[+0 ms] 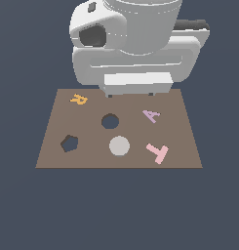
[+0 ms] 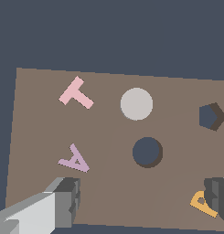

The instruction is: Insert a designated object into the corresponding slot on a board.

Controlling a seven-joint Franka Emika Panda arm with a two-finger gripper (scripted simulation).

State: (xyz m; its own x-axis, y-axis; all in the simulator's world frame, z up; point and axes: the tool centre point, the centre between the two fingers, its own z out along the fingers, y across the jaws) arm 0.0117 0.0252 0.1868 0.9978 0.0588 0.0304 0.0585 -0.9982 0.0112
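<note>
The light grey round disc (image 1: 119,146) lies flat on the brown board (image 1: 182,129), just in front of the dark round hole (image 1: 110,121). In the wrist view the disc (image 2: 136,103) and the round hole (image 2: 147,151) lie close together but apart on the board (image 2: 40,132). My gripper (image 1: 130,94) hangs over the board's far edge, beyond the hole from the disc. In the wrist view the gripper (image 2: 143,201) has its fingers (image 2: 67,201) spread wide, open and empty.
A dark pentagon-shaped hole (image 1: 69,143) is at the exterior view's left. A pink T (image 1: 158,152) and a lilac A (image 1: 151,115) lie at its right. An orange R (image 1: 79,99) lies at the far left corner, close to one finger in the wrist view (image 2: 203,203).
</note>
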